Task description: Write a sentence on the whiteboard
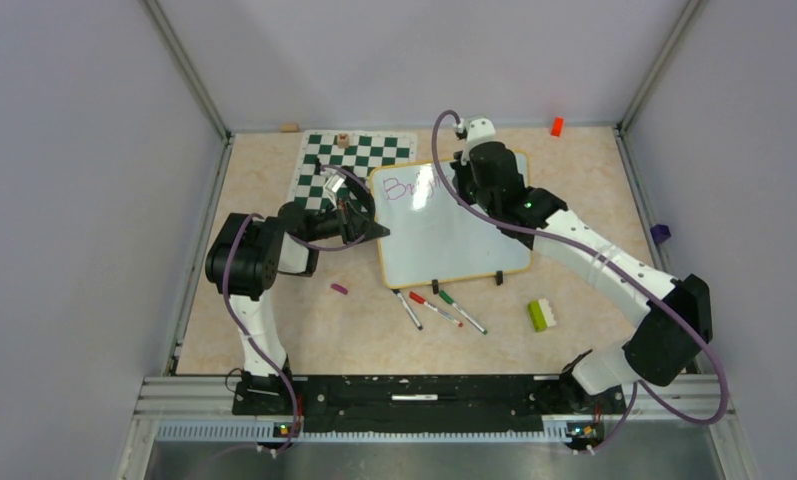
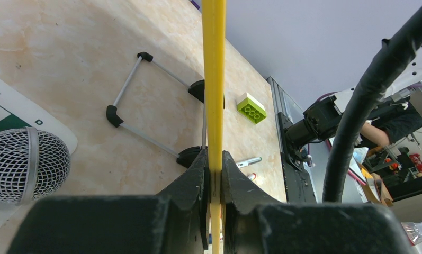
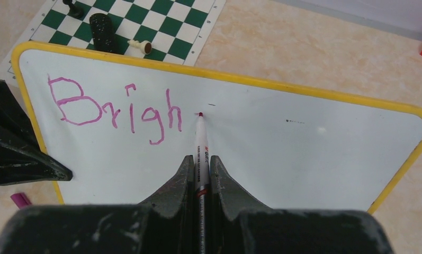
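Toward the far middle of the table, the whiteboard (image 1: 454, 240) sits with one corner over the edge of the chess mat (image 1: 359, 155). The left gripper (image 2: 214, 159) is pinched shut on its yellow rim at the left side. Over the board's far end the right gripper (image 3: 200, 159) is clamped on a marker (image 3: 200, 140), whose tip meets the white surface just right of "Brigh", the only purple letters of the sentence (image 3: 113, 108) written there.
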Controlling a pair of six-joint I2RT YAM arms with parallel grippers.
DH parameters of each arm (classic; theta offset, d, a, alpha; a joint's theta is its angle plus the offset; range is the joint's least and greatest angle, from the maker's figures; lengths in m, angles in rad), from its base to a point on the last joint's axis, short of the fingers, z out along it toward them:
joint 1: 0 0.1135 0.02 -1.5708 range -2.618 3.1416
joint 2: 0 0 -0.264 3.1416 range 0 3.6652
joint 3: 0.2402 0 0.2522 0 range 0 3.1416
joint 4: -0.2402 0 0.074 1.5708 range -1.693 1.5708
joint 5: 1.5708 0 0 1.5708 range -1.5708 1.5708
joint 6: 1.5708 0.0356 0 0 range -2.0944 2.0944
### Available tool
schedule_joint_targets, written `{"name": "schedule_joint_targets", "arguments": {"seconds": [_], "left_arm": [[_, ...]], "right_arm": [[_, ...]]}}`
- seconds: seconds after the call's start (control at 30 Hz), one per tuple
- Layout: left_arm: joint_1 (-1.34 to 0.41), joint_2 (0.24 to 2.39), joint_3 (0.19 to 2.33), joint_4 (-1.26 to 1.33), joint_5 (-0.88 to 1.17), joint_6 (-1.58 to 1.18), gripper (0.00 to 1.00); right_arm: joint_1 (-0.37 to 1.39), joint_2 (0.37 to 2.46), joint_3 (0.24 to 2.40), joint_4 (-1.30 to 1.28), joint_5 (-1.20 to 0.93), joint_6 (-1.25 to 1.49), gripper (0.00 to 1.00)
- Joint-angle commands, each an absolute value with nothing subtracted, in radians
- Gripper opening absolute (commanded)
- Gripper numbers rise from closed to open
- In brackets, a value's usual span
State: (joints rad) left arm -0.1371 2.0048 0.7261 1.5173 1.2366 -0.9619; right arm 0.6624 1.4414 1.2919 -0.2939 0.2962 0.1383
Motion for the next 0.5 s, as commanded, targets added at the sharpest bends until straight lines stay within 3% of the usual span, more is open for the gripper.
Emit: {"name": "schedule_joint_targets", "arguments": {"seconds": [0.0,0.47], "left_arm": [[-0.143,1.959,0.721,1.6,1.266,-0.945,0.0],[-0.143,1.958,0.723,1.598,1.267,-0.945,0.0]], "right_arm": [[0.65,1.439,1.333,-0.287,0.379,0.118,0.0],[0.651,1.404,1.362,-0.273,0.348,0.111,0.0]]}}
